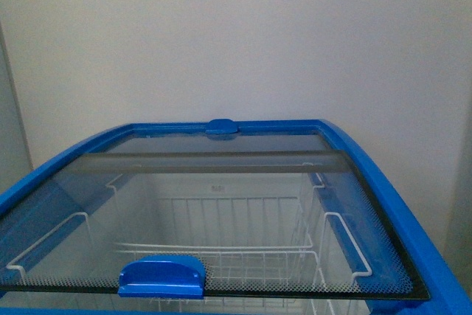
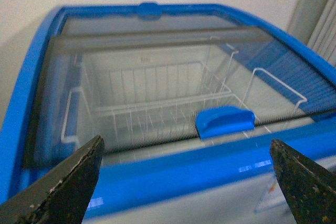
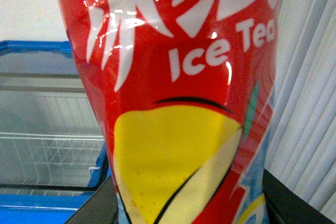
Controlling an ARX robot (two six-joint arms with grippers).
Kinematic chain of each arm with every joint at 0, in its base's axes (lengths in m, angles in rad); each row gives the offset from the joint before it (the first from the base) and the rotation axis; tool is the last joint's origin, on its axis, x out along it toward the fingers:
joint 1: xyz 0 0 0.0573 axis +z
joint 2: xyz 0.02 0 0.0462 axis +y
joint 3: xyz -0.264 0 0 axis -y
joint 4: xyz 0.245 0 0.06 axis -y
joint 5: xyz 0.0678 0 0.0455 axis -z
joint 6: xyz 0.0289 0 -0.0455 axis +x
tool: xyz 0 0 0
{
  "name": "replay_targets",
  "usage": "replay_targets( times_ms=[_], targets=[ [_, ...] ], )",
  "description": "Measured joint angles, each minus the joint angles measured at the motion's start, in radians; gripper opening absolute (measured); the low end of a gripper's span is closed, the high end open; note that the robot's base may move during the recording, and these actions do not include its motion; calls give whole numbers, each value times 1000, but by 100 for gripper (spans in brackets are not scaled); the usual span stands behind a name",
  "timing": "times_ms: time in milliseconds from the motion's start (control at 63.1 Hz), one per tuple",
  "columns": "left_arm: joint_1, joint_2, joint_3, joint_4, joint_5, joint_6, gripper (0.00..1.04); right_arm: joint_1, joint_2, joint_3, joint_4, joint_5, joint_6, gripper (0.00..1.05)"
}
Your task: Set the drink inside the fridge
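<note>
The drink is clamped in the right gripper, the left gripper is held wide and empty, and the fridge lid is not yet opened.

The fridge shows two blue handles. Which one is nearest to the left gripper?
The larger blue handle on the near edge of the glass lid. The smaller blue handle sits on the fridge's far rim.

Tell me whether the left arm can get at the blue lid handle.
Probably yes. Its jaws stand wide open and empty, and the blue handle on the glass lid of the fridge lies ahead of them with nothing in between.
</note>
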Motion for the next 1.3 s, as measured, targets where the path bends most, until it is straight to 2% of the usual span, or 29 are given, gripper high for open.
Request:
replay_targets(
  times_ms=[79, 238, 364, 523, 634, 824, 919, 1299],
  targets=[
    [-40, 173, 110, 82, 55, 84, 97, 0, 0, 0, 0, -2, 0, 41],
    [-119, 383, 298, 37, 182, 242, 97, 0, 0, 0, 0, -1, 0, 41],
    [-194, 517, 467, -107, 222, 420, 97, 0, 0, 0, 0, -1, 0, 41],
    [-273, 642, 626, -413, 245, 714, 97, 0, 0, 0, 0, -1, 0, 41],
    [-305, 696, 684, -492, 245, 806, 97, 0, 0, 0, 0, -1, 0, 41],
    [-299, 780, 772, -681, 189, 1061, 97, 0, 0, 0, 0, -1, 0, 41],
    [-272, 826, 806, -712, 159, 1183, 97, 0, 0, 0, 0, -1, 0, 41],
    [-227, 947, 908, -678, 130, 1258, 97, 0, 0, 0, 0, -1, 0, 41]
  ],
)
